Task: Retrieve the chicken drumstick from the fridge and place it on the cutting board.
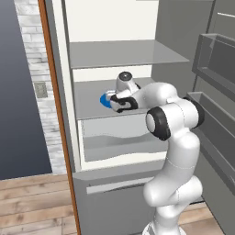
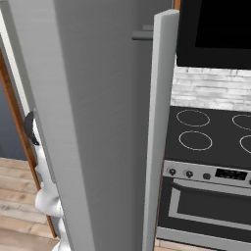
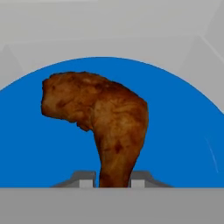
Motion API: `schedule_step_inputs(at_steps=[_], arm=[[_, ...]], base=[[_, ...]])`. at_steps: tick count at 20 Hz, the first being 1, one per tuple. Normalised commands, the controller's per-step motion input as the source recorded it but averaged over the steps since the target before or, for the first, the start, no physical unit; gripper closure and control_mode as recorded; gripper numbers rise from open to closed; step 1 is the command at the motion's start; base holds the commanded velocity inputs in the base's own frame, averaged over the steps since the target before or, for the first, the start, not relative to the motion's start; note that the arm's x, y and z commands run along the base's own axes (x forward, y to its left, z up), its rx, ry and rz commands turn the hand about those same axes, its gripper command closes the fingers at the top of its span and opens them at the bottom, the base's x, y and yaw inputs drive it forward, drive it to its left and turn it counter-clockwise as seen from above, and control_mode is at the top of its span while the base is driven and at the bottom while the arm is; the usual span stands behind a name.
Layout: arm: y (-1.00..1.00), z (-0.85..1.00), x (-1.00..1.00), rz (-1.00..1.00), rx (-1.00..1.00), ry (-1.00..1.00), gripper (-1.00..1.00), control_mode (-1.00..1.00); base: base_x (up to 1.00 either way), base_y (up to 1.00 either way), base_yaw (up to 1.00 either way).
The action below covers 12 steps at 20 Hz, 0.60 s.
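drumstick (image 3: 103,120) between closed jaws, on plate (image 3: 183,131)

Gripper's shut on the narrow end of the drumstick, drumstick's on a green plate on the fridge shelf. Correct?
Not quite: the plate is blue, not green, as the hand view shows. The rest holds: the gripper is shut on the narrow end of the chicken drumstick, on the fridge shelf.

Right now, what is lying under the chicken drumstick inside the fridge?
A blue plate lies under the chicken drumstick, on a grey fridge shelf. The gripper is shut on its narrow end, whose tip is hidden.
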Motion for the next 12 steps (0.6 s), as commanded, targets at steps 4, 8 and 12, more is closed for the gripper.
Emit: schedule_step_inputs(at_steps=[4,8,12], arm=[[0.0,0.11,-0.03,0.0,0.0,-0.16,1.0,-1.0],[0.0,0.07,-0.07,0.0,0.0,-0.18,1.0,-1.0],[-0.01,0.2,-0.2,0.0,0.0,0.0,1.0,-1.0]], base=[[0.0,0.0,0.0],[0.0,0.0,0.0],[0.0,0.0,0.0]])
